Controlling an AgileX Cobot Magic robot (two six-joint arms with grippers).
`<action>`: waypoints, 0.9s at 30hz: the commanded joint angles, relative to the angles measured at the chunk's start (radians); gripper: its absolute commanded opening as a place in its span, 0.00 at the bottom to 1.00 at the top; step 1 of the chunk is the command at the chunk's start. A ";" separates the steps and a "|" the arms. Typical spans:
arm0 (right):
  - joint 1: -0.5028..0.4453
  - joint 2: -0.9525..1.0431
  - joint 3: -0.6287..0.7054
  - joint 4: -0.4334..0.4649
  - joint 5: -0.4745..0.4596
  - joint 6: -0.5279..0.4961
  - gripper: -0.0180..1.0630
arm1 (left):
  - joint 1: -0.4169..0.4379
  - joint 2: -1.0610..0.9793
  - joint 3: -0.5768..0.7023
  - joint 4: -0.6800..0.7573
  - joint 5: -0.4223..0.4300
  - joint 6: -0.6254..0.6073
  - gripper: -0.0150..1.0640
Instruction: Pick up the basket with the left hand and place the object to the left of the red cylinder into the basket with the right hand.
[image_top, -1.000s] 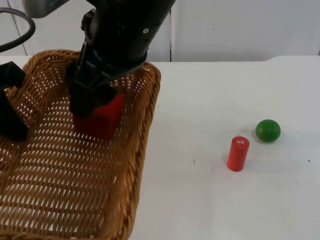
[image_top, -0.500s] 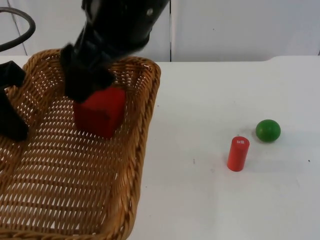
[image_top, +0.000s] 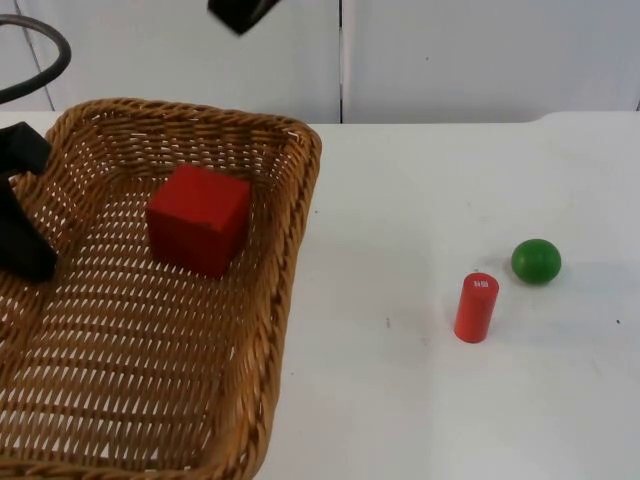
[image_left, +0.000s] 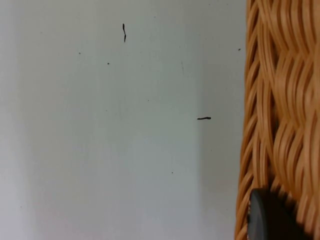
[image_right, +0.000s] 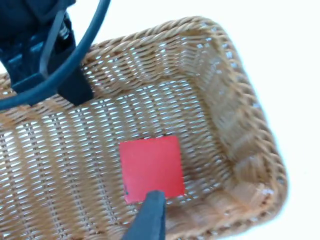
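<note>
Top view: red cube (image_top: 198, 219) in basket (image_top: 290, 250), twelve o'clock; left gripper (image_top: 22, 215) clamps rim; right gripper (image_top: 240, 12) aloft, spread I cannot tell; I judge placing done; next, hold steady.

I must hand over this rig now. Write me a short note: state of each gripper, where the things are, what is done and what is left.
Left gripper: at the basket's left rim, holding it.
Right gripper: raised above the basket, holding nothing.
Red cube: lies free inside the basket, near its far wall.
Red cylinder: upright on the table, right of the basket; green ball just behind it to the right.
Done: basket held, cube placed inside.
Left: probably nothing but to retract the right arm and set the basket down if wanted.
</note>
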 joint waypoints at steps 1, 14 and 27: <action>-0.018 -0.068 0.036 0.020 0.003 0.002 0.79 | 0.002 -0.013 -0.004 -0.034 0.009 0.004 0.01; -0.036 -0.414 0.424 0.005 -0.112 0.002 0.79 | 0.002 -0.013 -0.004 -0.034 0.005 0.004 0.01; -0.036 -0.683 0.707 -0.102 -0.171 0.135 0.79 | 0.002 -0.013 -0.004 -0.038 0.005 0.010 0.01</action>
